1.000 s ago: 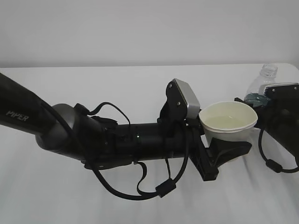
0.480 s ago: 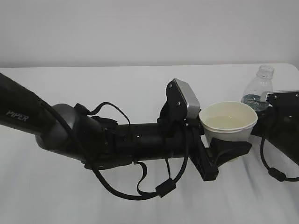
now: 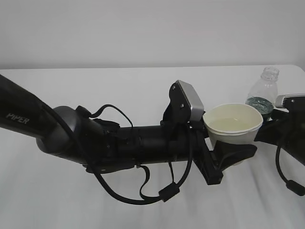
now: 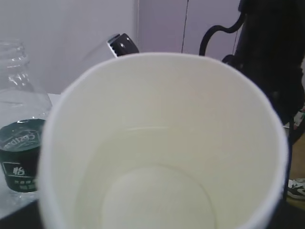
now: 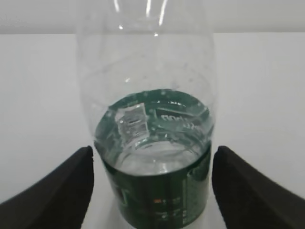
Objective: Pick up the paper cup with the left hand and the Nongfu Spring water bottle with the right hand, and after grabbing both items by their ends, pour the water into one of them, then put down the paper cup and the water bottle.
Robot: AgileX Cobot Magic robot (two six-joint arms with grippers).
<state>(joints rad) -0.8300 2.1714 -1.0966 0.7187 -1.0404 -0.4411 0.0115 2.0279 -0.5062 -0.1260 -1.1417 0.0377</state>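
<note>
Pour complete, put-down in hand: your left hand [image 3: 224, 160] pinches the paper cup [image 3: 233, 125] holding water [image 4: 157, 191], the water bottle [image 5: 151, 138] stands upright just behind the cup between your right hand's [image 5: 151, 191] spread jaws, apart from both; lower the cup next.

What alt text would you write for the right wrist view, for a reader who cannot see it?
The water bottle, clear, upright and without a cap, stands on a white table between the two black fingers of the right claw, with a gap on each side. Some water remains inside its green label.
</note>
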